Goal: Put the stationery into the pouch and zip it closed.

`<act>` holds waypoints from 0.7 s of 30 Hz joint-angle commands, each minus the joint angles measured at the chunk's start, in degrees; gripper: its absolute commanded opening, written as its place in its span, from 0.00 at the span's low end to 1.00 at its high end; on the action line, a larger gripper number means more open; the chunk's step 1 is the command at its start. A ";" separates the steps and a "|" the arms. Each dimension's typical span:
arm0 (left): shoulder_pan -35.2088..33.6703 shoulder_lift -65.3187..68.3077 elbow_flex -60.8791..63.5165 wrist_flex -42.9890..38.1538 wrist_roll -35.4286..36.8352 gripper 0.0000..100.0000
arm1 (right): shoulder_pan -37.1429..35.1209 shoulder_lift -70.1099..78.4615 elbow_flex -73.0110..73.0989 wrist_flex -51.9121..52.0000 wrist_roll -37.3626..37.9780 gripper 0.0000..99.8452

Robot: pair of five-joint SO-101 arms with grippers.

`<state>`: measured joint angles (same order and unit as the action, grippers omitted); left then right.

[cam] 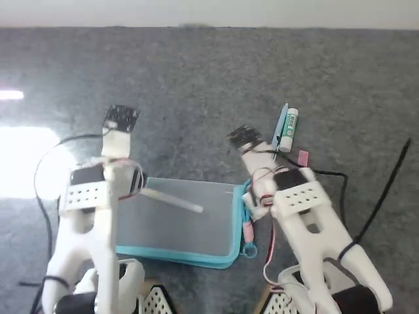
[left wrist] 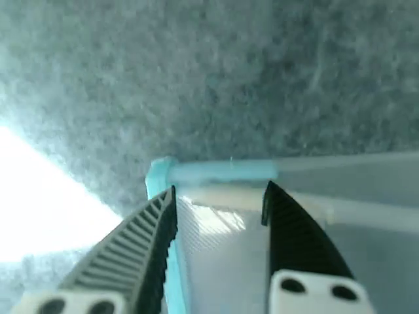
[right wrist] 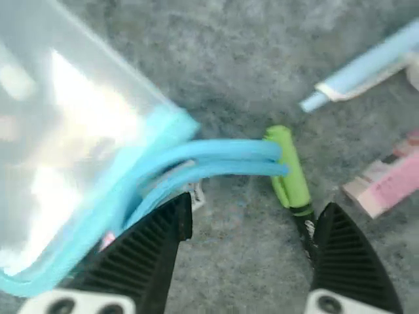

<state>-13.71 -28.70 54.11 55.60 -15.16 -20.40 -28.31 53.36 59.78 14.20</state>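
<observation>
Lying crosswise, pouch (cam: 183, 229), loop (cam: 249, 251) rightward

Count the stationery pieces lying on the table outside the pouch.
4: a blue pen and a glue stick side by side, a pink eraser close by, a green-capped item at a corner of the pouch. Others may be hidden.

A flat see-through plastic pouch with a light blue edge (cam: 190, 239) lies on the table. A thin white stick (cam: 171, 198) lies slanted across it, and I cannot tell if it is inside or on top. A blue cord loop (right wrist: 216, 160) sticks out from one corner. A green pen (right wrist: 288, 173) lies right at the end of the loop. Farther off, a light blue pen (cam: 280, 127) and a white and green glue stick (cam: 290, 129) lie side by side. A small pink eraser (cam: 302, 157) lies near them.
</observation>
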 commanded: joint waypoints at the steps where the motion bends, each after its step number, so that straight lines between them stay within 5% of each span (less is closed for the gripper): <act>1: 0.53 4.31 -10.33 -1.05 0.88 0.21 | 9.27 -8.22 -1.32 -0.57 -0.79 0.31; 5: 0.70 6.86 -20.09 4.57 1.05 0.21 | 13.76 -22.90 -1.58 1.54 -0.79 0.30; 10: 0.26 6.77 -27.12 9.67 1.41 0.21 | 9.19 -34.86 -1.32 8.22 -0.70 0.30; 14: 0.62 6.77 -28.44 11.96 2.81 0.21 | 3.12 -30.29 -1.32 9.01 -0.62 0.30; 21: 2.37 6.77 -28.18 17.67 1.85 0.21 | 3.82 -17.98 -2.99 12.00 3.52 0.31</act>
<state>-13.45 -21.93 28.62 70.02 -13.41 -16.88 -48.09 53.36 69.71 16.31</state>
